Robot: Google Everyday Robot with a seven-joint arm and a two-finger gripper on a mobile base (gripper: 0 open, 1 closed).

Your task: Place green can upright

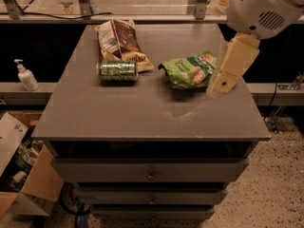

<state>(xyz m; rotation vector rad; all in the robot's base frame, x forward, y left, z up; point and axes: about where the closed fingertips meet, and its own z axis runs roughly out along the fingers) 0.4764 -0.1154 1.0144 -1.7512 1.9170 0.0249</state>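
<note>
The green can [117, 71] lies on its side on the grey table top [142, 113], at the back left, its long axis running left to right. It touches the front edge of a brown snack bag [121, 42]. My gripper [227, 72] hangs from the white arm joint [263, 6] at the upper right. It hovers over the right part of the table, just right of a green snack bag [187, 70] and well to the right of the can. It holds nothing that I can see.
The table is a drawer cabinet with drawers [151, 175] below. A soap pump bottle [26, 76] stands on a ledge at the left. Cardboard boxes [23, 175] sit on the floor at the lower left. A rail and posts run behind the table.
</note>
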